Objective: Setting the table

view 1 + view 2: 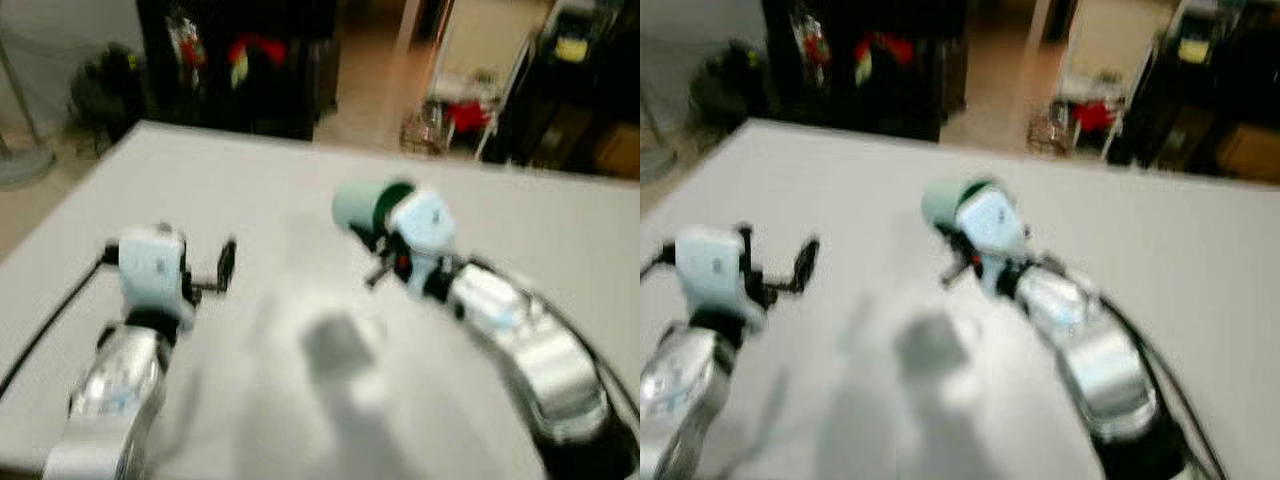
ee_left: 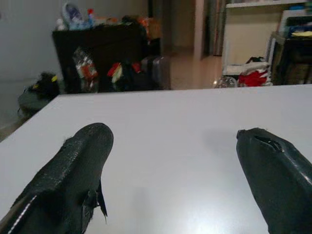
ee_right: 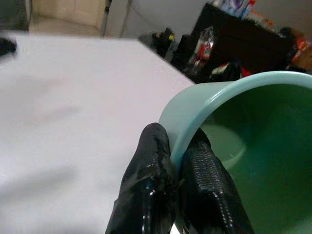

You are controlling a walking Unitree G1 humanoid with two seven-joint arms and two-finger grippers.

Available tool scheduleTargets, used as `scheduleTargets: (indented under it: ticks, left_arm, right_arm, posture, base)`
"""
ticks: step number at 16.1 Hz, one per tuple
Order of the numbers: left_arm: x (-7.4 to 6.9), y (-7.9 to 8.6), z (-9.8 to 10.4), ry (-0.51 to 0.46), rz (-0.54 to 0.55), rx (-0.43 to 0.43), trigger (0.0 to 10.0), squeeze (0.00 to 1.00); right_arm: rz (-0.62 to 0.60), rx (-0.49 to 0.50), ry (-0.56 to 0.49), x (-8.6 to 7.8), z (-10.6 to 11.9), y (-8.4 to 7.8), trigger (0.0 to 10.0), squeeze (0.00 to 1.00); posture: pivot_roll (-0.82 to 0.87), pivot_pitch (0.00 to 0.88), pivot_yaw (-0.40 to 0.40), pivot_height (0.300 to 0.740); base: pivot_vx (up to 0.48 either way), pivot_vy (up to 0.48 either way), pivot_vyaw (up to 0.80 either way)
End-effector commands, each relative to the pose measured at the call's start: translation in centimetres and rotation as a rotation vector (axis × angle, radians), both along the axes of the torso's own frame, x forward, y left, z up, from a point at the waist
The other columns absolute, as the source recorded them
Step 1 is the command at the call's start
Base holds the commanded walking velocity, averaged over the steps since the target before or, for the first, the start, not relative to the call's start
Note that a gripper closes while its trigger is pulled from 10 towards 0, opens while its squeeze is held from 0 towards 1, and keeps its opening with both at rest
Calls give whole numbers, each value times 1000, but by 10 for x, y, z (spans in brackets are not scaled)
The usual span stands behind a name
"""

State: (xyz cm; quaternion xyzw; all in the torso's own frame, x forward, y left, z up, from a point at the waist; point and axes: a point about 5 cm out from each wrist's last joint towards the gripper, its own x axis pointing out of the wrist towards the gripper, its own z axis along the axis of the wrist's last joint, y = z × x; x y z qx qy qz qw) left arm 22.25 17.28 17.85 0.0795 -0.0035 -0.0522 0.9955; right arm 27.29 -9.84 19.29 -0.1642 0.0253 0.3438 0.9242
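A pale green cup point(image 1: 365, 205) hangs above the white table point(image 1: 250, 190), tipped on its side, with my right gripper point(image 1: 382, 238) shut on its rim. In the right wrist view the two black fingers point(image 3: 161, 180) pinch the wall of the green cup point(image 3: 243, 146), one outside and one inside, and the cup's inside is bare. My left gripper point(image 1: 225, 265) floats over the table's left part, open, with nothing between its fingers point(image 2: 73, 170). The cup's shadow point(image 1: 335, 345) lies on the table under it.
The white table fills the near view; its far edge point(image 1: 330, 145) runs across the top. Beyond it stand a dark cabinet point(image 1: 240, 60) with red items, a black bag point(image 1: 105, 90) on the floor at left, and shelving point(image 1: 570, 80) at right.
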Motion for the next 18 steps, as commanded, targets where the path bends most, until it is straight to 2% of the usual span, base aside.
scheduleTargets:
  ticks: [1,5,7,9,10,13,15,18]
  left_arm:
    - [-3,-3,0,24,-50,21,10000,0]
    - [-6,12,3,70,-136,127,10000,0]
    - [-1,19,7,100,-196,157,10000,0]
    - [4,21,8,153,-284,190,10000,0]
    - [4,23,10,187,-362,242,10000,0]
    - [-1,31,10,256,-438,288,10000,0]
    - [-5,36,10,293,-465,309,10000,0]
    - [-8,37,9,328,-503,322,10000,0]
  right_arm:
    - [81,-57,26,4,-3,1,10000,0]
    - [245,-167,76,27,-4,7,10000,0]
    - [332,-246,82,44,-1,12,10000,0]
    - [428,-353,104,62,-2,17,10000,0]
    - [495,-451,143,71,-8,21,10000,0]
    - [522,-655,167,87,-22,28,10000,0]
    - [547,-707,163,92,-24,39,10000,0]
    - [586,-774,149,96,-22,46,10000,0]
  posture:
    - [14,0,-43,740]
    - [29,0,-42,740]
    - [13,0,-25,740]
    - [-4,0,1,740]
    - [-10,4,16,740]
    - [-13,24,31,740]
    - [-10,38,35,740]
    - [-6,46,28,740]
  base:
    - [0,0,0]
    - [0,0,0]
    - [0,0,0]
    - [0,0,0]
    - [0,0,0]
    - [0,0,0]
    - [0,0,0]
    - [0,0,0]
